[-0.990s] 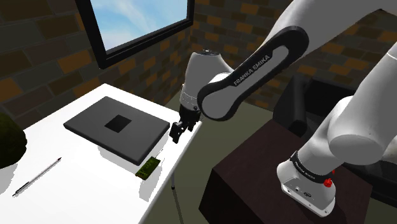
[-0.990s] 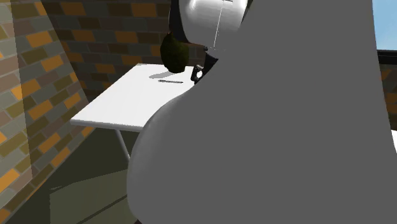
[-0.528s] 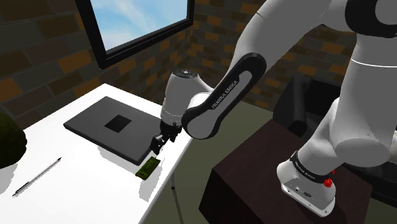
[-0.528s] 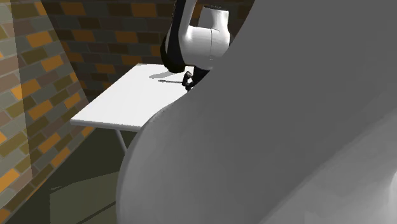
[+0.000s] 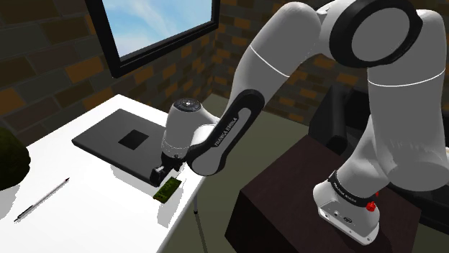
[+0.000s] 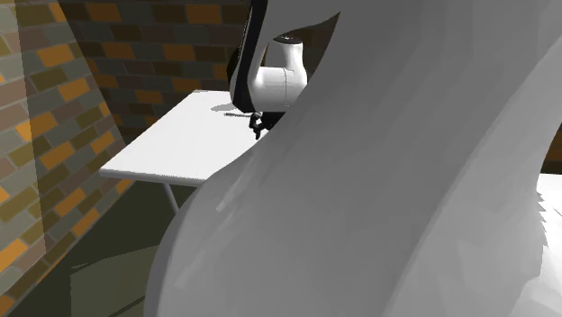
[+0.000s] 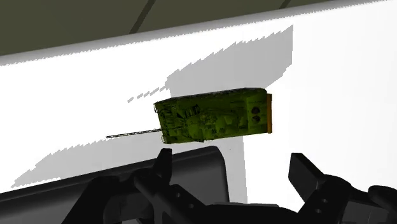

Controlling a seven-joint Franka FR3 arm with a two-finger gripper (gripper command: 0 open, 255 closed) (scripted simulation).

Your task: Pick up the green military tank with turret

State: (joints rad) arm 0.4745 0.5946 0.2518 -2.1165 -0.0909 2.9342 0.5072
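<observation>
The green tank (image 5: 168, 189) lies flat on the white table (image 5: 86, 208), close to the table's edge on the shoulder view's right. Its thin barrel and turret show in the wrist view, where the tank (image 7: 213, 118) lies just ahead of the fingertips. My black gripper (image 5: 160, 171) hangs low, right above the tank and over the near edge of a dark slab. The gripper (image 7: 232, 175) is open, its fingers apart with nothing between them. From the second exterior view the gripper (image 6: 258, 124) shows small above the table (image 6: 171, 144).
A dark flat slab (image 5: 133, 144) lies on the table beside the tank, and its corner (image 7: 197, 172) sits under the fingers. A pen (image 5: 42, 199) and a dark green bush-like object (image 5: 11, 158) lie toward the shoulder view's left. The arm's grey bulk (image 6: 405, 198) blocks much of the second exterior view.
The gripper has come down and moved toward the shoulder view's left, from beside the slab's far corner to just above the tank. The tank has not moved.
</observation>
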